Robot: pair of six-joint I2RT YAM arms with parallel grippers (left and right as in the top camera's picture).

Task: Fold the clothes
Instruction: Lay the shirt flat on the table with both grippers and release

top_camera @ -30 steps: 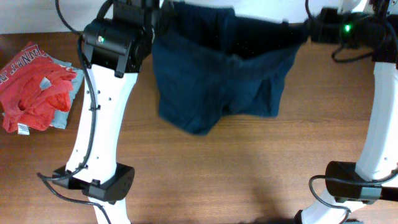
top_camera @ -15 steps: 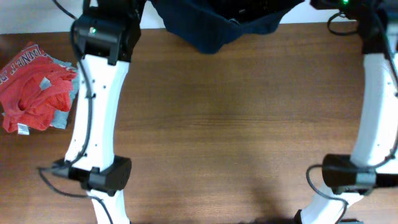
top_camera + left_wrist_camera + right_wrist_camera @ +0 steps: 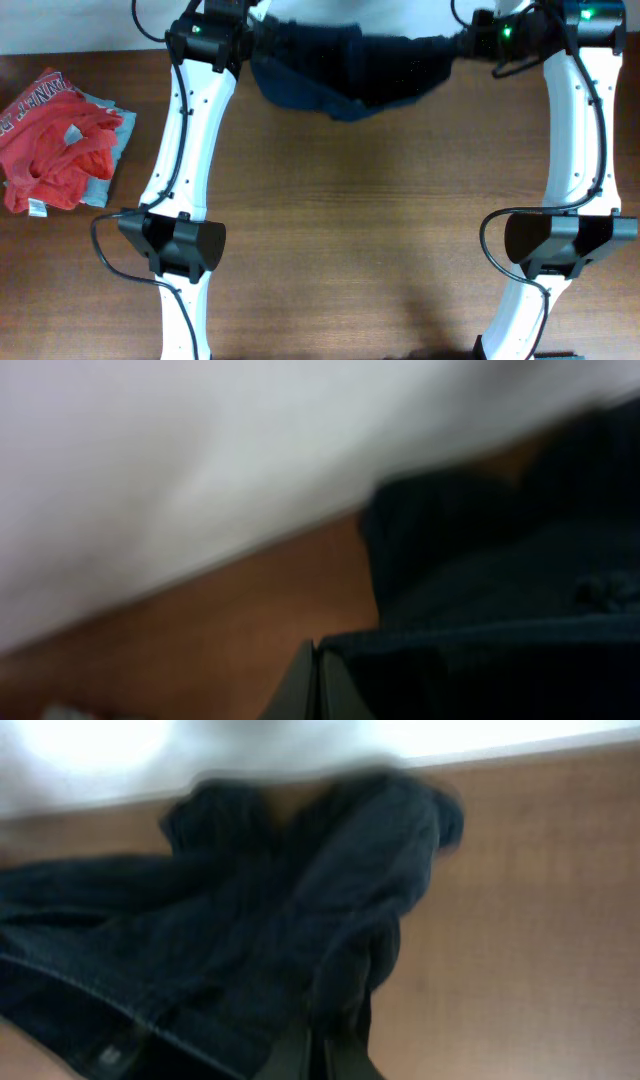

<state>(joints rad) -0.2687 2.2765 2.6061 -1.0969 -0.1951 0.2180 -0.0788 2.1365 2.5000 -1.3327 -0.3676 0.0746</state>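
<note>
Fabric spans the gap between your two grippers: the clothes (image 3: 345, 70) hang stretched along the far edge of the table (image 3: 350, 220), long axis running side to side, the middle sagging toward you. The left gripper (image 3: 252, 38) is clamped on the garment's left end and the right gripper (image 3: 462, 42) on its right end, jaws pinched onto cloth in both wrist views. Neither arm is nearer; each holds one end. Bare wood on the near side gives room to lay it down. The red garment (image 3: 50, 145) and the grey garment (image 3: 105, 180) under it sit well off to the left, out of the way.
</note>
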